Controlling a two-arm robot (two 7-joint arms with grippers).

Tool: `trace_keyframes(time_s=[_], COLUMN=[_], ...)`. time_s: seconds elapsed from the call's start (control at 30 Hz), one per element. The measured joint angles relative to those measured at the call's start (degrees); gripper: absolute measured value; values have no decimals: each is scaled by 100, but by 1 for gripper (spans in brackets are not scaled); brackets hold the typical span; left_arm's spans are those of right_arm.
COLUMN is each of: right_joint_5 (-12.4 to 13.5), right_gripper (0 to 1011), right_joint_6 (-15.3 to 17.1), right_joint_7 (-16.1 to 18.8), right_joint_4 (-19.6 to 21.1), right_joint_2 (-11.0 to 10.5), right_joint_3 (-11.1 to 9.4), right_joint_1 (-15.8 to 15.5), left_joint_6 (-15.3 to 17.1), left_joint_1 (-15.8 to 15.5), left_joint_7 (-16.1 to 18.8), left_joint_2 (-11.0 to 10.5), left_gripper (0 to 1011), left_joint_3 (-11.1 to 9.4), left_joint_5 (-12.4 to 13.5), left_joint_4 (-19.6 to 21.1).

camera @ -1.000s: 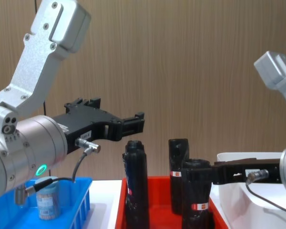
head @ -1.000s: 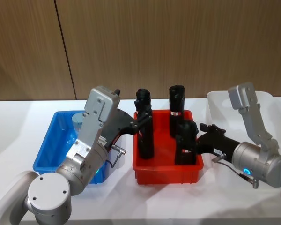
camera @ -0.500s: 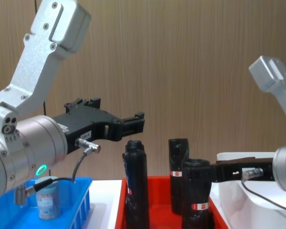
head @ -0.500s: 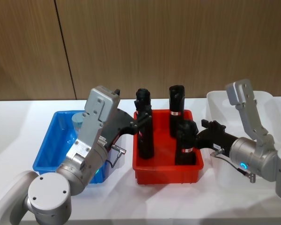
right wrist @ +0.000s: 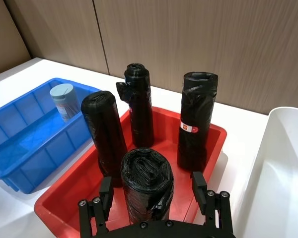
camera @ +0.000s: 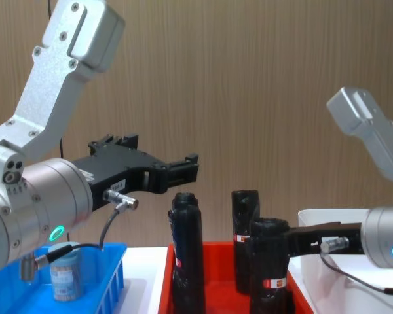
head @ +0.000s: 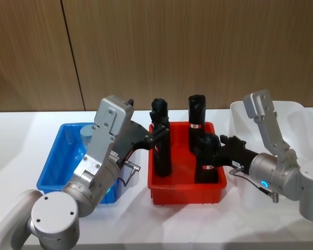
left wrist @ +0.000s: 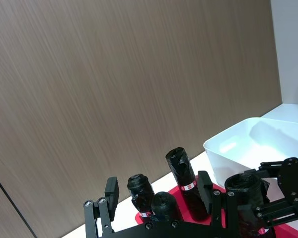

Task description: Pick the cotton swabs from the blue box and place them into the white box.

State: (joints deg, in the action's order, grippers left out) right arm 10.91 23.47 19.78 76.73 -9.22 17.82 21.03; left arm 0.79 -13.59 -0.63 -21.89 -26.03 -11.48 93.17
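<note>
A white desk (head: 281, 229) carries three containers in a row across the middle of the head view: the blue box (head: 57, 166) at lower left, a red crate (head: 185, 192) in the centre, and the white box (head: 297, 122) at the right edge.

One jar of cotton swabs (head: 86, 136), clear with a pale blue lid, stands upright in the far part of the blue box, partly hidden behind the left arm. In the chest view the same jar sits at the lower left, seen inside the blue box. In the right wrist view it shows at the upper left, inside the far part of the blue box.

Four black rolls (head: 196, 121) with red labels stand upright in the red crate.

The left gripper (head: 155, 134) hangs in the centre of the head view, above the near-left part of the red crate and close to the tallest roll. Its fingers (left wrist: 111, 191) are spread apart and hold nothing. In the chest view this gripper points toward the right from the middle left, above the rolls.

The right gripper (head: 215, 152) reaches in from the lower right of the head view toward the front right roll. In the right wrist view its fingers (right wrist: 199, 187) stand released on either side of that roll's top without pressing on it.

The white box shows a bare glossy interior.
</note>
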Motion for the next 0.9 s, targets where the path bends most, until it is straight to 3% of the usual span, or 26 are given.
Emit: trace_keyframes(time_s=[0.17, 0.3, 0.7, 0.9], right_joint_5=[-29, -32, 14, 54], right_gripper=[972, 890, 512, 456], right_joint_6=[0, -6, -25, -34], right_joint_7=[-20, -38, -73, -89], right_joint_4=[-85, -153, -179, -94], right_joint_2=[35, 60, 82, 71], right_joint_3=[21, 33, 36, 23], right_joint_1=[45, 82, 120, 114], left_joint_6=[0, 0, 0, 0], left_joint_1=[0, 0, 0, 0], left_joint_7=[0, 0, 0, 0], left_joint_2=[0, 0, 0, 0], left_gripper=[1004, 1004, 1004, 1004], left_joint_3=[0, 0, 0, 0], left_joint_5=[0, 0, 0, 0], left_joint_4=[0, 0, 0, 1])
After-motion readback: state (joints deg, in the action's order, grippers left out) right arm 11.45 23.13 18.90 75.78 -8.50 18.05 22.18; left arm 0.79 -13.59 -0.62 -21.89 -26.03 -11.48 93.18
